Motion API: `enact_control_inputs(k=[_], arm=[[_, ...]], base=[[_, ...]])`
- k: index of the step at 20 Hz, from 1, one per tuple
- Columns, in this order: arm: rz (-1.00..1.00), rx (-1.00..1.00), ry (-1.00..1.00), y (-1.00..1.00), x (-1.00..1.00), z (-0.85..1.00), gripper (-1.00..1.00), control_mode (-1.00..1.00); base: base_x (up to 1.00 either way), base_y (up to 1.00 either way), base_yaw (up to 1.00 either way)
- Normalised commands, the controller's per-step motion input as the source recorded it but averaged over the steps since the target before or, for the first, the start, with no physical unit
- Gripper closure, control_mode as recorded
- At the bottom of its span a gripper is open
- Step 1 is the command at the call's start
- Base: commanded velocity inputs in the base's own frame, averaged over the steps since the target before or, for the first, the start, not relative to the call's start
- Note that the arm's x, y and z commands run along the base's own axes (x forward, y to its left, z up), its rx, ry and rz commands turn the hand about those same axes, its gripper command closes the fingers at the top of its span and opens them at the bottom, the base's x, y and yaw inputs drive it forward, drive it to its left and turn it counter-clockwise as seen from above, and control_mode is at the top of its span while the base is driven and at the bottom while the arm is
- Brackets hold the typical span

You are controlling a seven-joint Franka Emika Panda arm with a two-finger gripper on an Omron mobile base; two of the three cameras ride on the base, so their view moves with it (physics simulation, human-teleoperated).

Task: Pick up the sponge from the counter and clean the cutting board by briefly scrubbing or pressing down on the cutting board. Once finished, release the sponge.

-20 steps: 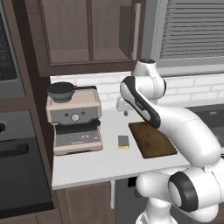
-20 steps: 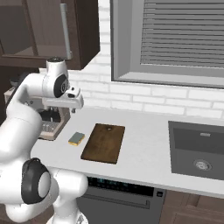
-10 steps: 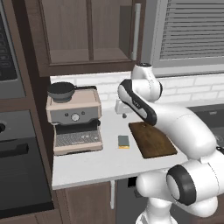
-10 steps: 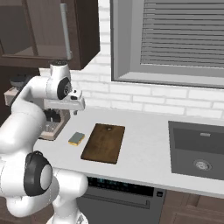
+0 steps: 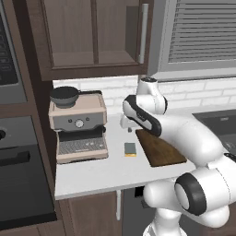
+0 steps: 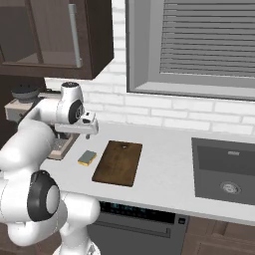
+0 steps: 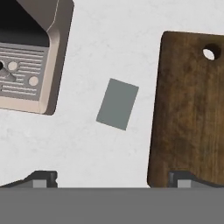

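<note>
On the light grey-white counter (image 6: 164, 149) we see the espresso machine (image 5: 79, 126) as the largest thing, standing at the left end below the wooden wall cabinets (image 5: 94, 34), with a dark round pan (image 5: 64, 95) on its top. To the right, set into the same worktop, is the sink (image 6: 226, 172), well apart from everything else.

Next in size is the cutting board (image 6: 118, 162), a dark brown rectangle lying flat near the counter's front edge; in the hand view we can make out a hanging hole near the middle of its far short edge.

The sponge (image 7: 117, 103) lies flat on the bare counter between the espresso machine and the cutting board, just beside the board but not touching it, its grey-green face up and a yellow layer showing beneath in the base views.

The gripper (image 6: 91, 128) hangs above the counter over the sponge, holding nothing. In the hand view we see its fingertips (image 7: 43, 178) spread wide apart.
</note>
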Motion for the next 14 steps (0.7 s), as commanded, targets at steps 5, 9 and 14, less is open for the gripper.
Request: enact_control_inputs(k=[5, 9, 14], arm=[[0.0, 0.0, 0.06, 0.0, 0.23, -0.28, -1.0, -1.0], [0.0, 0.0, 0.06, 0.01, 0.31, -0.3, -1.0, -1.0], [0.0, 0.0, 0.06, 0.02, 0.29, -0.38, -1.0, -1.0]], base=[[0.0, 0.0, 0.0], [0.0, 0.0, 0.0], [0.0, 0.0, 0.0]])
